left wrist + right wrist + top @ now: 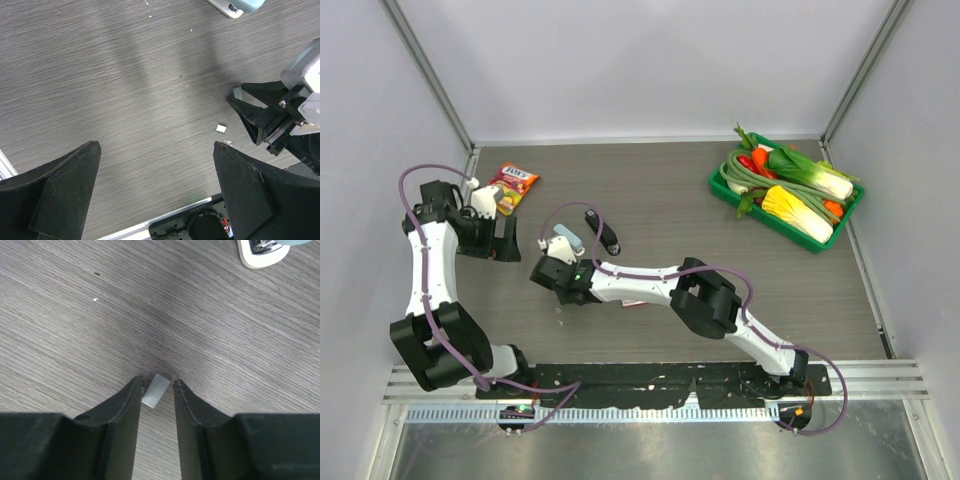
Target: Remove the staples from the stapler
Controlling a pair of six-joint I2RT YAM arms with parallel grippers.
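The pale blue stapler [563,240] lies on the wooden table, just beyond my right gripper [542,272]. Its end shows in the right wrist view [262,252] and the left wrist view [237,6]. A short silver strip of staples [155,390] lies flat on the table, seen between my right fingertips. The jaws stand a narrow gap apart and do not clamp it. The strip also shows in the left wrist view [221,129], between those fingertips [236,95]. My left gripper [155,150] is wide open and empty, left of the stapler [503,240].
A small black oblong object [603,232] lies right of the stapler. A colourful snack packet [513,185] lies at the back left. A green tray [716,183] of toy vegetables stands at the back right. Small bits of debris [228,143] lie near the strip.
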